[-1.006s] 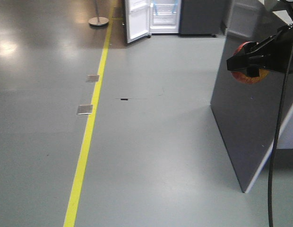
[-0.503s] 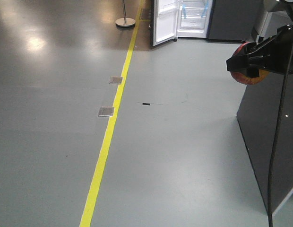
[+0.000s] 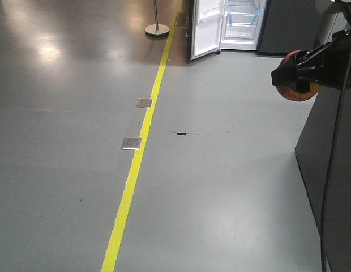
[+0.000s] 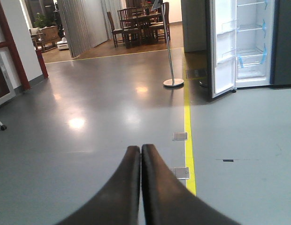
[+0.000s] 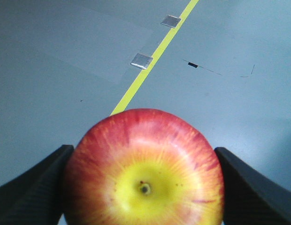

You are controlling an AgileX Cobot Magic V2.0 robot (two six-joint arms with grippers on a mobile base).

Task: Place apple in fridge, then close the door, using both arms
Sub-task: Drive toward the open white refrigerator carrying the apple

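- Apple clamped in right claw, held in the air well above floor, stem end turned toward wrist camera.
- Pads touching skin on both flanks, about at widest girth.
- Left claw pressed together on nothing, pointing across floor toward fridge.
- Fridge far off at top of front view, door swung open, white shelves showing; well apart from apple.
- Likely handling: firm, fairly light, not fragile, though probably bruised by too hard a squeeze.
- Shiny skin, so probably slippery; round shape prone to popping out of flat pads if grip slackens.
- Best hold, by judgement: across the middle, as gripped at present, not near stem or calyx ends where sides taper.
- Task looks barely begun: reaching fridge, setting apple on a shelf and shutting door all not yet done.
- On release, calls for a level spot back from shelf edge, apple being apt to roll.
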